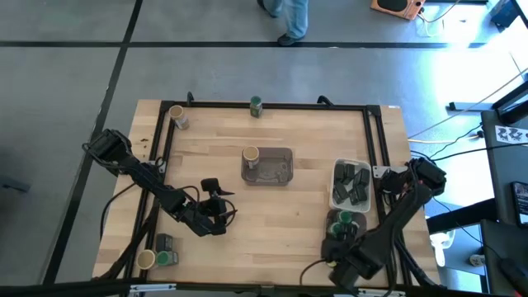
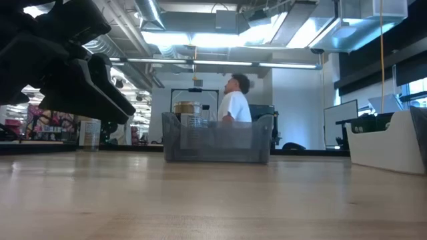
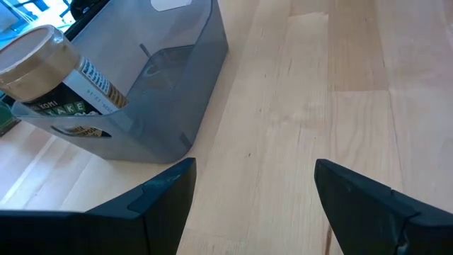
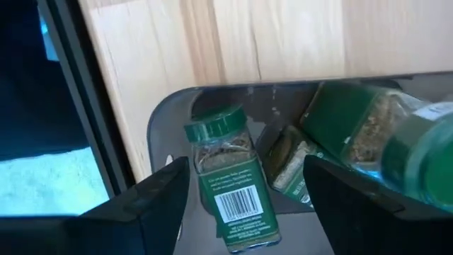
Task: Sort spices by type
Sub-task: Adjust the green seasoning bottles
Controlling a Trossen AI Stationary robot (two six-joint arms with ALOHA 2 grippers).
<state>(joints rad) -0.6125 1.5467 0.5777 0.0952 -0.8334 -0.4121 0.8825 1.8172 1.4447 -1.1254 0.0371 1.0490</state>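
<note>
My left gripper [image 3: 255, 166] stands open over bare wood, near a grey tray [image 3: 173, 106] where a tan-lidded jar [image 3: 49, 67] leans against the wall. My right gripper [image 4: 245, 164] hangs open above a dark tray [image 4: 166, 120] at the table's near right, pointing down. Several green-lidded jars lie there on their sides. One green-lidded jar [image 4: 230, 184] lies below and between the fingers, untouched. A white tray [image 1: 351, 183] holds dark tins. Loose spices stand at the far edge: a tan-lidded jar [image 1: 176, 115] and a green-lidded jar [image 1: 256, 105].
At the near left corner stand a tan-lidded jar [image 1: 147, 260], a green-lidded jar [image 1: 167, 258] and a dark tin [image 1: 163, 243]. A black frame [image 1: 272, 106] rims the table. A person [image 2: 235, 103] stands beyond the far edge. Bare wood lies between the grey tray and the near edge.
</note>
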